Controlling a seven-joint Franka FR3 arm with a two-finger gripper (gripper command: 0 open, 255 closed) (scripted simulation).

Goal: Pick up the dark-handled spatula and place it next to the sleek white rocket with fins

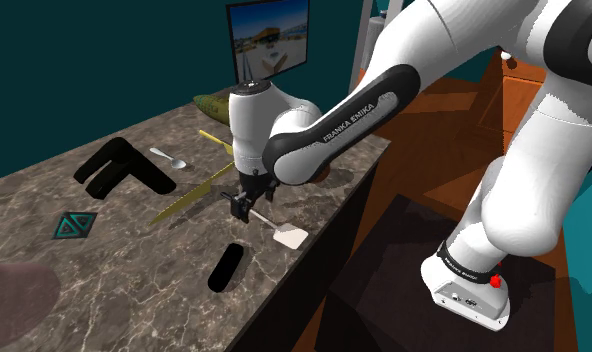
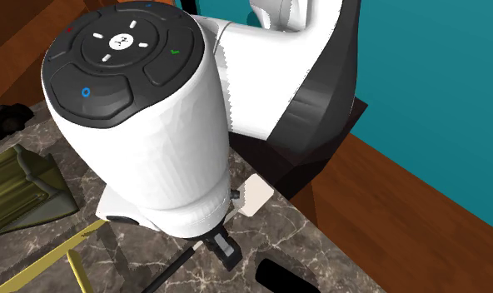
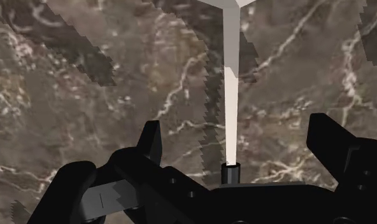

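The spatula lies on the marble counter [image 1: 104,280] near its edge, its white blade [image 1: 289,237] pointing toward the stand. My gripper [image 1: 246,207] hangs low over the spot where the pale shaft meets the dark handle. In the wrist view the shaft [image 3: 231,95] runs straight out from between my fingers, and the handle's dark end [image 3: 230,172] sits at the palm. The gripper [image 3: 241,140] is open, with both fingers well clear of the shaft on either side. In the second exterior view the blade [image 2: 255,197] peeks out from behind the big white arm link.
A black oblong object [image 1: 225,267] lies just in front of the gripper. Two long yellow-green sticks [image 1: 192,195] lie behind it, and farther back sit a spoon [image 1: 169,158] and a black L-shaped object [image 1: 119,165]. A teal triangle [image 1: 74,225] lies toward the shoulder view's left. The counter edge drops to a wooden floor [image 1: 434,110].
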